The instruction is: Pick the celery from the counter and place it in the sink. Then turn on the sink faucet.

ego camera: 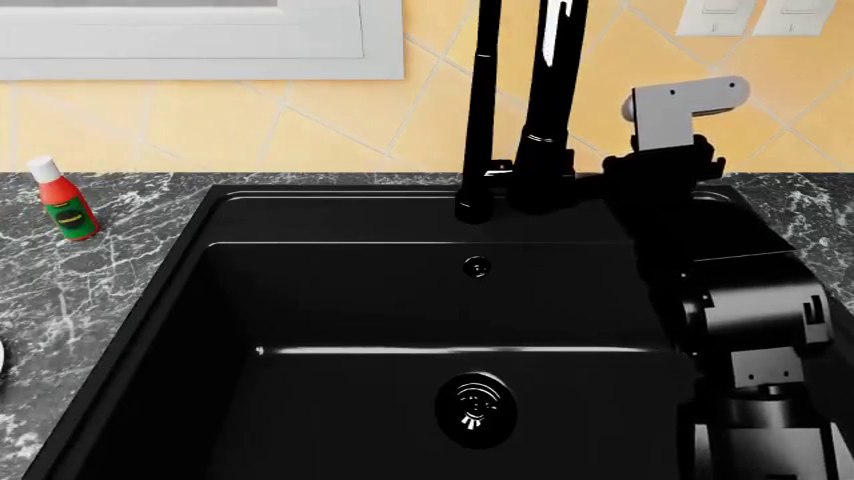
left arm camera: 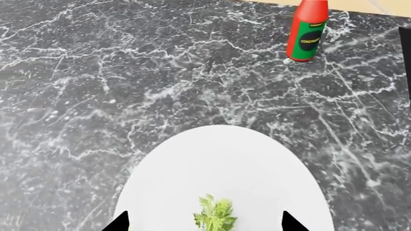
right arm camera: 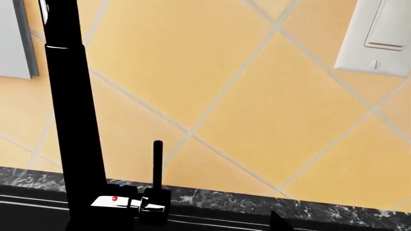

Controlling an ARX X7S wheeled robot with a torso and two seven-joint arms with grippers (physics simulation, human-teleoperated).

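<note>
The celery (left arm camera: 215,216) lies on a round white plate (left arm camera: 224,163) on the dark marble counter (left arm camera: 96,96). Only its leafy green tuft shows. My left gripper (left arm camera: 207,225) is open, with one black fingertip on each side of the tuft and not touching it. The black sink (ego camera: 334,300) with its round drain (ego camera: 475,408) fills the head view and holds no object. The tall black faucet (ego camera: 547,110) stands behind it. My right arm (ego camera: 667,170) is raised beside the faucet. My right gripper (right arm camera: 199,227) faces the faucet's base and slim lever (right arm camera: 157,163), open and empty.
A red bottle with a green label (left arm camera: 307,31) stands on the counter beyond the plate; it also shows in the head view (ego camera: 64,205), left of the sink. The tiled yellow wall (right arm camera: 257,96) with a white switch plate (right arm camera: 378,33) is close behind the faucet.
</note>
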